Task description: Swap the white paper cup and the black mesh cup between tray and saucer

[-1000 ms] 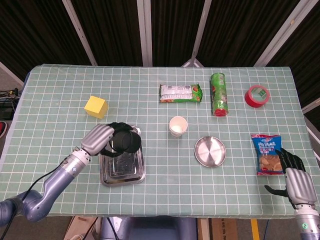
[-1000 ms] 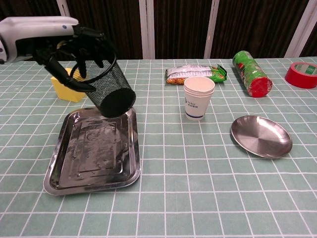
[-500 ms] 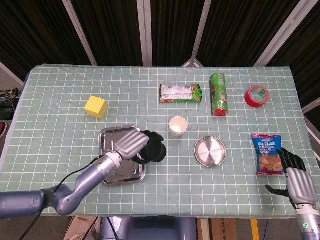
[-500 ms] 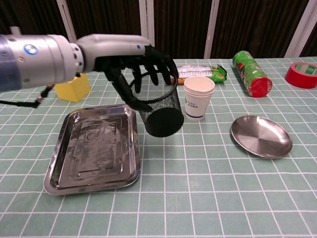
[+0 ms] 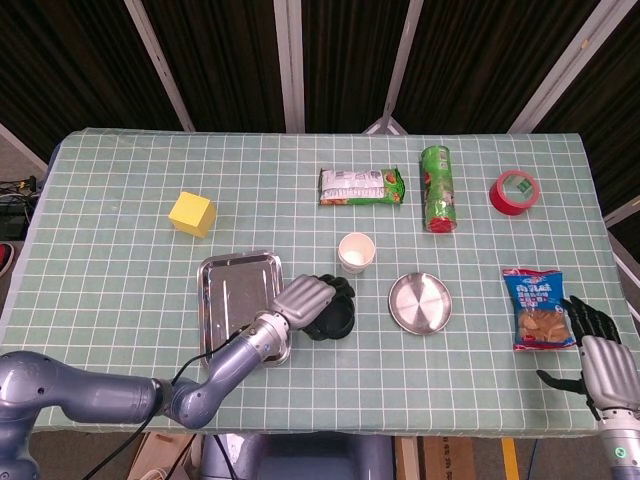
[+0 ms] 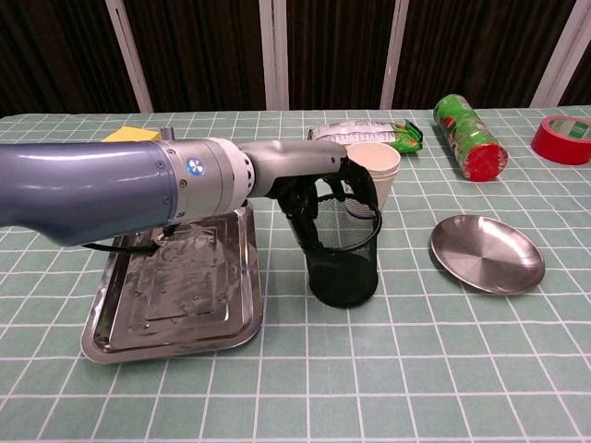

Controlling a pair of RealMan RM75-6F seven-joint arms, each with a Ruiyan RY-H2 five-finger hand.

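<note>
My left hand (image 5: 305, 297) (image 6: 325, 189) grips the rim of the black mesh cup (image 6: 343, 249) (image 5: 335, 315), which stands upright between the steel tray (image 6: 175, 281) (image 5: 228, 290) and the round steel saucer (image 6: 487, 254) (image 5: 419, 302). From the frames I cannot tell whether its base touches the table. The white paper cup (image 6: 374, 168) (image 5: 356, 253) stands on the table just behind the mesh cup, partly hidden by my hand in the chest view. My right hand (image 5: 605, 363) hovers near the front right table edge, fingers spread, holding nothing.
A yellow block (image 5: 191, 214) lies at the left. A snack packet (image 5: 362, 186), a green can (image 5: 437, 188) on its side and a red tape roll (image 5: 514, 191) lie along the back. A blue chip bag (image 5: 538, 308) lies next to my right hand.
My left hand has carried the mesh cup rightward off the tray, turned it upright and lowered it in front of the paper cup. My right hand has barely moved in the head view.
</note>
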